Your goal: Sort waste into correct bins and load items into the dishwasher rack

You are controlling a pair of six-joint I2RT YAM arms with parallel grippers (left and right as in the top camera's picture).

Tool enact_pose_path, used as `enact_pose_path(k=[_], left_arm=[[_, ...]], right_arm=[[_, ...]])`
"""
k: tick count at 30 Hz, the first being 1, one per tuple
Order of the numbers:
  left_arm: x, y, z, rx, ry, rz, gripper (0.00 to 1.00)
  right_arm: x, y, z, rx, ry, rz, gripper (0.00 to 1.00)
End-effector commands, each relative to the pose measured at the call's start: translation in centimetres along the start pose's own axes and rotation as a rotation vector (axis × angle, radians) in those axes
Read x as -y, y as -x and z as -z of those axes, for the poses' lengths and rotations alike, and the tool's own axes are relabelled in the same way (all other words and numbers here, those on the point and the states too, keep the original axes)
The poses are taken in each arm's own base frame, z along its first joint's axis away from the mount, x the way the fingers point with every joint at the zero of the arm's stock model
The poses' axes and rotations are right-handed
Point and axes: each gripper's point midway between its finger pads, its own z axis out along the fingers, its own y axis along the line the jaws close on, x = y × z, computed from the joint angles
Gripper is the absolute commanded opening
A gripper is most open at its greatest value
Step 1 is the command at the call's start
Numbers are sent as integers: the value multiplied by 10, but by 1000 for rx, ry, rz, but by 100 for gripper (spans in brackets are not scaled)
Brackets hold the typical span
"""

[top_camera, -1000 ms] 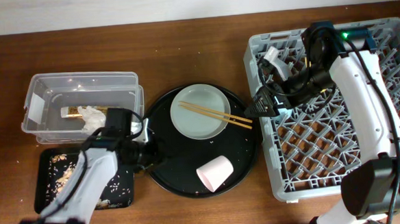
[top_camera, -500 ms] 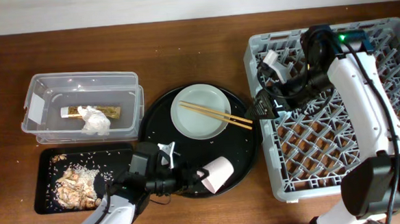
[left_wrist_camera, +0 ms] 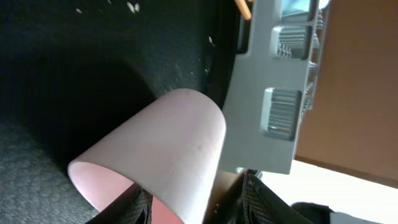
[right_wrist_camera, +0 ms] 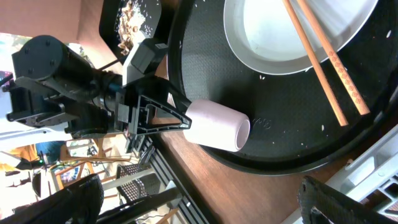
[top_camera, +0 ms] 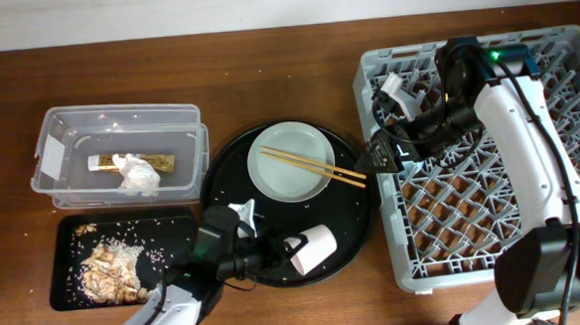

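The pink cup [top_camera: 312, 248] lies on its side on the round black tray's front part. My left gripper [top_camera: 287, 250] is open at its mouth. In the left wrist view one finger is inside the pink cup [left_wrist_camera: 163, 146] and the other outside its wall. My right gripper [top_camera: 373, 159] is open and empty at the grey dishwasher rack's [top_camera: 492, 222] left edge. The white plate [top_camera: 288, 163] carries two wooden chopsticks [top_camera: 315, 167]. The clear tub [top_camera: 65, 130] holds the white napkin [top_camera: 138, 174] and wrapper strip [top_camera: 104, 162]. Food scraps [top_camera: 110, 270] lie in the small black tray [top_camera: 172, 278]. The blue cup and yellow bowl are out of view.
The large round black tray [top_camera: 358, 229] sits between the bins and the rack, its right rim close against the rack's wall. In the right wrist view the pink cup [right_wrist_camera: 217, 125] lies near that tray's front rim with my left gripper [right_wrist_camera: 163, 107] beside it. Bare wooden table lies behind.
My left arm has swung from the bins down to the front and reached right to the pink cup's mouth. The scraps now show in the small black tray. My right arm has barely moved.
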Motion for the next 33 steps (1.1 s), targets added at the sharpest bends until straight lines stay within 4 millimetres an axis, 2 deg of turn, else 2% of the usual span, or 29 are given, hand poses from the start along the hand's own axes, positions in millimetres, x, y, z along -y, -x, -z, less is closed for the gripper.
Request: enact_pose_path(k=[1,3,4,7,9,12,13,14,15,16,17,18,20,22,23,25,28,30,31,33], left_arm=[[3,-3,-4,14,9,5,45],[15,7,-4,58,-33,-25,44],[18,9,-4,65,-43,-33,24],[15,8,-4,64,-34,-28,19],[5,8,-4,73,13,-4,17],[3,9,-4,78,20,-1,1],[8,11,-4,83,-1,-14,1],[27,11,-3,73,-78,-57,1],[59,14,3,67,-217,-144,1],[76,17,10,70,-292,-194,1],[89,22,26,48,-377,-172,1],[95,25,37,27,-424,-158,0],[118,33,74,-8,-566,-196,0],[134,59,123,89,-656,-240,1],[137,64,132,120,-672,-241,1],[140,64,134,132,-682,-260,0],[143,61,133,120,-688,-269,1],[157,51,140,118,-732,-331,0],[168,46,151,134,-771,-390,0],[172,45,154,139,-782,-403,0]], right_arm=[[-3,-1,1,9,11,11,98],[-3,-1,1,9,11,11,98],[-3,-1,1,9,11,11,98],[-3,-1,1,9,11,11,98],[-3,-1,1,9,11,11,98],[-3,-1,1,9,12,10,98],[-4,-1,1,9,12,10,99],[-5,0,1,11,19,8,98],[-5,-1,1,9,20,-1,98],[-5,-1,1,9,20,-24,99],[-7,-1,2,11,30,-27,98],[-11,1,3,21,49,-26,98],[-24,8,6,57,110,-23,98],[-48,17,10,115,246,-36,98],[-57,19,11,129,286,-19,98],[-70,17,1,98,310,22,98],[-101,16,-21,50,371,105,98],[-111,15,-25,39,399,116,98],[-114,14,-27,31,405,123,98],[-119,12,-31,17,412,133,98]])
